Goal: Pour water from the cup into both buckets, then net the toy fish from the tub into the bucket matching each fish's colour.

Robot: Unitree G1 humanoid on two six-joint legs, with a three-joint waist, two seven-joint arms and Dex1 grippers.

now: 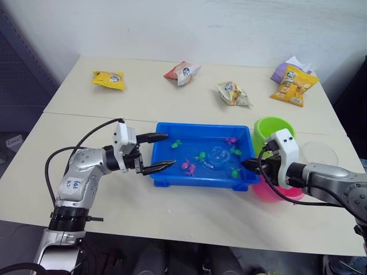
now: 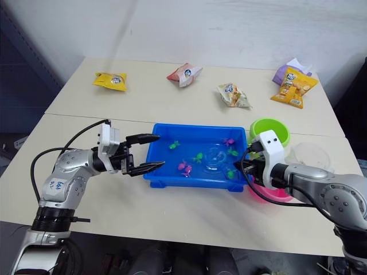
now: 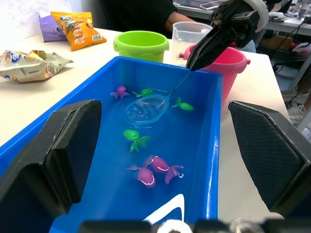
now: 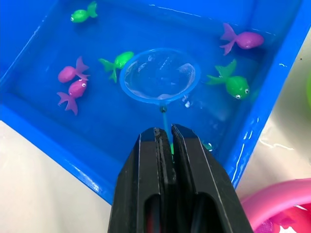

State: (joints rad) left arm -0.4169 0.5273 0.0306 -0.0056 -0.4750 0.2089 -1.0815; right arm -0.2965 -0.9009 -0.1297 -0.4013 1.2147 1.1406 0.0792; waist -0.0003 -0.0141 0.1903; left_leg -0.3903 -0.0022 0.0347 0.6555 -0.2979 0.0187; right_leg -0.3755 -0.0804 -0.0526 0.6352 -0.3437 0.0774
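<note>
The blue tub [image 1: 195, 182] sits mid-table holding water and several toy fish, pink [image 4: 73, 82] and green [image 4: 233, 85]. My right gripper [image 4: 164, 141] is shut on the thin handle of the net [image 4: 160, 76], whose blue hoop lies in the water among the fish with no fish inside it. At the tub's left end, my left gripper [image 1: 170, 150] stands open, one finger over the rim and one in front of it. The lime green bucket [image 1: 274, 130] and the pink bucket [image 1: 281, 192] stand at the tub's right end, with the clear cup [image 1: 320, 153] beside them.
Snack bags lie along the far half of the table: yellow [image 1: 109, 79], red-and-white [image 1: 182, 72], pale [image 1: 232, 93], orange [image 1: 294, 86] and purple [image 1: 284, 70]. A person in dark clothing [image 3: 141, 12] sits beyond the table's right end.
</note>
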